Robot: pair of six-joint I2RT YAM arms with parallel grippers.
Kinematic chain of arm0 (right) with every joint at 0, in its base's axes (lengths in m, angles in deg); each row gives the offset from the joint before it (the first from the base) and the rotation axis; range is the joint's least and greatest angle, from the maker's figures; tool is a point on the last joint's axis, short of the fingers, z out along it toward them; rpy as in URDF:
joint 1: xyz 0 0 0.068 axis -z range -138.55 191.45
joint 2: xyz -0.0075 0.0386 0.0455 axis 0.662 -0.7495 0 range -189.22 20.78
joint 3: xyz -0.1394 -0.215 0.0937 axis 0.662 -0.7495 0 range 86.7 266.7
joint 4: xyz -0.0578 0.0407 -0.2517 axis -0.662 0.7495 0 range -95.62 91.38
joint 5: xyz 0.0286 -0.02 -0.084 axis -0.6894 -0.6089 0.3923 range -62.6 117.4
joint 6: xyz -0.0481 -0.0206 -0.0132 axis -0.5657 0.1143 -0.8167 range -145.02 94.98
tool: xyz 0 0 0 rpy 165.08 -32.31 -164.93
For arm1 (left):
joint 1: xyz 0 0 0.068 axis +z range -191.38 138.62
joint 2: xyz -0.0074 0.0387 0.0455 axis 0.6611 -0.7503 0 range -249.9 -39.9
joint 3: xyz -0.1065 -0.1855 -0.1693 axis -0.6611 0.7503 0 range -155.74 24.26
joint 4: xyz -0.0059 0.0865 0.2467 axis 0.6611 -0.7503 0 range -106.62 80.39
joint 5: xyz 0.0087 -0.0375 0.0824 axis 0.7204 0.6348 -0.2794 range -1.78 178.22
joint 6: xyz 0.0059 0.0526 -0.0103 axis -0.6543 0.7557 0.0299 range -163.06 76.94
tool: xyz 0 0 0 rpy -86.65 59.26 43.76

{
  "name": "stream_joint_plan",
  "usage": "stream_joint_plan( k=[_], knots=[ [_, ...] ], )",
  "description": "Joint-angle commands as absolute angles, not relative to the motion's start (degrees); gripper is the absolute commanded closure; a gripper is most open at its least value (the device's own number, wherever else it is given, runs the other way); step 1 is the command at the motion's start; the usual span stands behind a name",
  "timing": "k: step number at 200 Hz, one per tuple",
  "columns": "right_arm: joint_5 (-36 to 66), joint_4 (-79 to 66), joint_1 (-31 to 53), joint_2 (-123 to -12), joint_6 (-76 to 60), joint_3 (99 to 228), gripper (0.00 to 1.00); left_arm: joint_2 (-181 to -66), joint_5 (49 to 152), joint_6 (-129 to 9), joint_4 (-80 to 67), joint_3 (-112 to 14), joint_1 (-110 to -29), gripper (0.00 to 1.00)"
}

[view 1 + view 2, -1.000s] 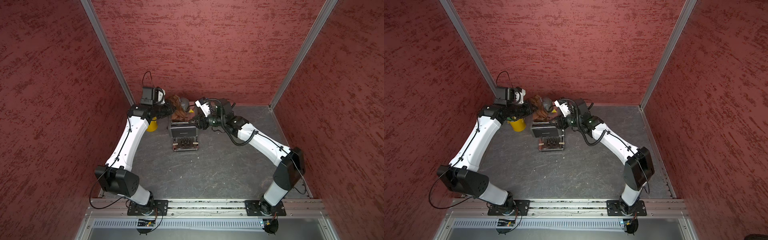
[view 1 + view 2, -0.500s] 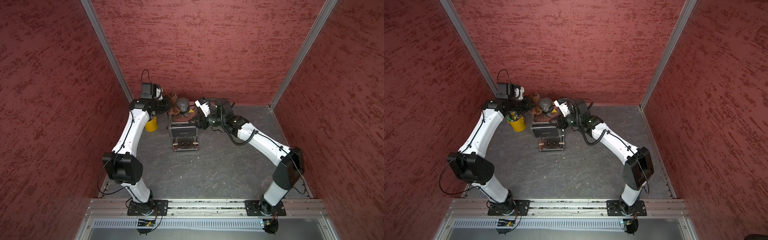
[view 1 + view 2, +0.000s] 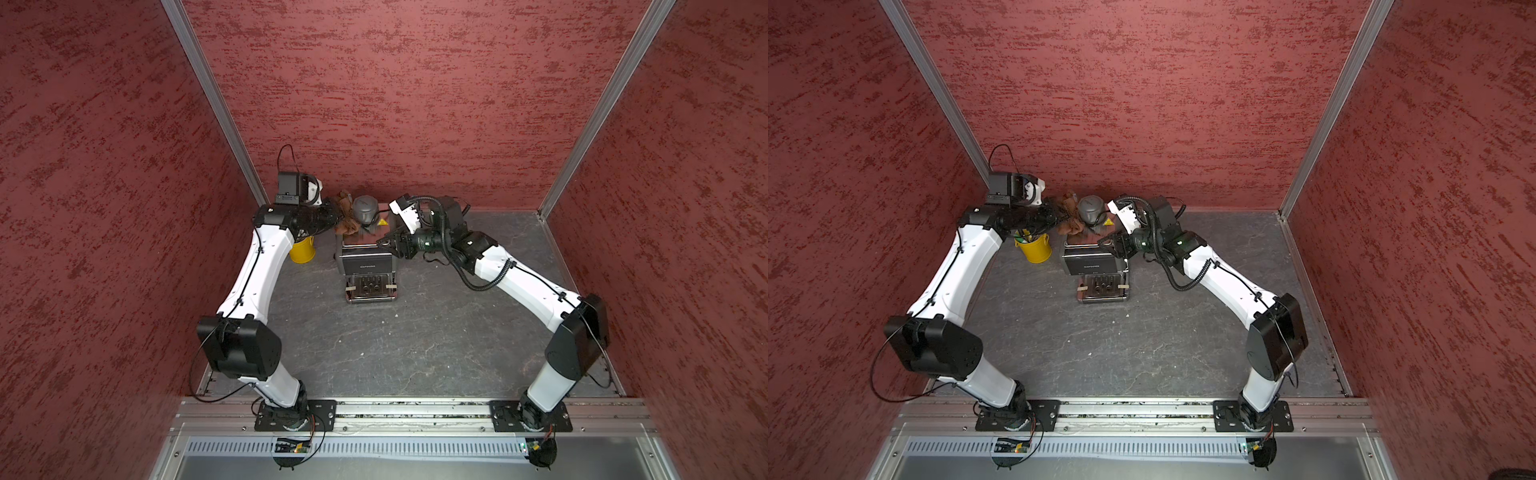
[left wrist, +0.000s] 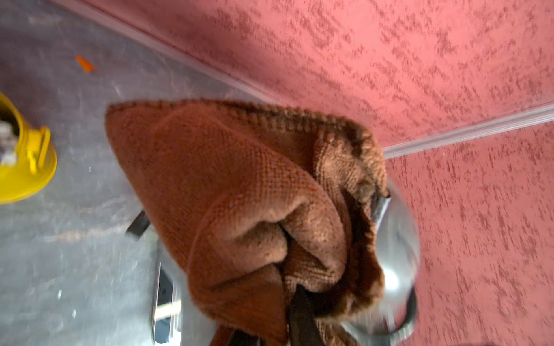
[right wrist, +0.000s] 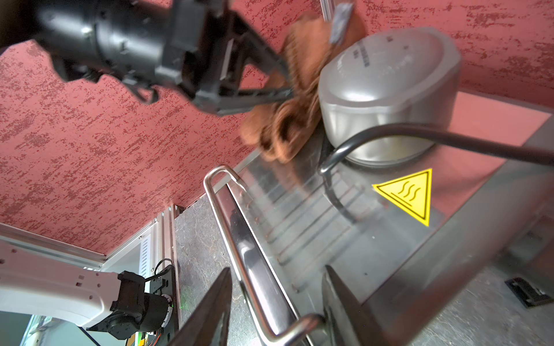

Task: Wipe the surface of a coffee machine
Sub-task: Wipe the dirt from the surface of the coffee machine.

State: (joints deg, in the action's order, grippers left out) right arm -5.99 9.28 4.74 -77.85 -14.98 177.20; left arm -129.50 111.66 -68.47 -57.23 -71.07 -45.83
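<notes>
The coffee machine (image 3: 365,262) (image 3: 1088,264) stands at the back middle of the floor, its grey domed cap (image 3: 365,208) (image 5: 389,90) on top. My left gripper (image 3: 336,214) (image 4: 287,299) is shut on a bunched brown cloth (image 3: 345,214) (image 4: 239,194) (image 5: 287,119), which presses against the cap's left side. My right gripper (image 3: 381,242) (image 5: 275,275) is at the top's front right corner. Its jaws stand open on either side of the steel rail (image 5: 239,239): one finger touches the rail's end, the other is apart. A yellow warning sticker (image 5: 410,194) and a black cord (image 5: 419,134) lie on the top.
A yellow bucket (image 3: 302,251) (image 4: 21,161) stands just left of the machine, under my left forearm. The red back wall is close behind the machine. The steel drip tray (image 3: 369,289) juts out in front. A small orange scrap (image 4: 85,64) lies on the floor.
The cloth has slid from in front of the cap to its left side. My left arm's elbow has swung in and up. The right arm has not moved.
</notes>
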Motion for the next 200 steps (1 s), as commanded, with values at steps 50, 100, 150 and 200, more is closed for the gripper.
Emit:
stream_joint_plan(
  k=[50,100,150,200],
  knots=[
    [1.30,10.67,4.00,-73.77,-16.21,176.30,0.52,-124.98,114.83,-70.36,-58.62,-73.29,-46.30,1.00],
    [9.03,5.05,5.99,-67.20,-13.08,169.48,0.52,-138.53,110.47,-66.70,-65.38,-94.22,-53.33,1.00],
    [11.64,3.49,7.26,-62.74,-12.93,165.25,0.52,-154.13,104.13,-65.33,-72.81,-113.95,-58.61,1.00],
    [10.90,3.96,7.70,-61.03,-12.73,164.13,0.51,-159.26,99.28,-64.37,-79.01,-120.80,-61.62,1.00]
  ],
)
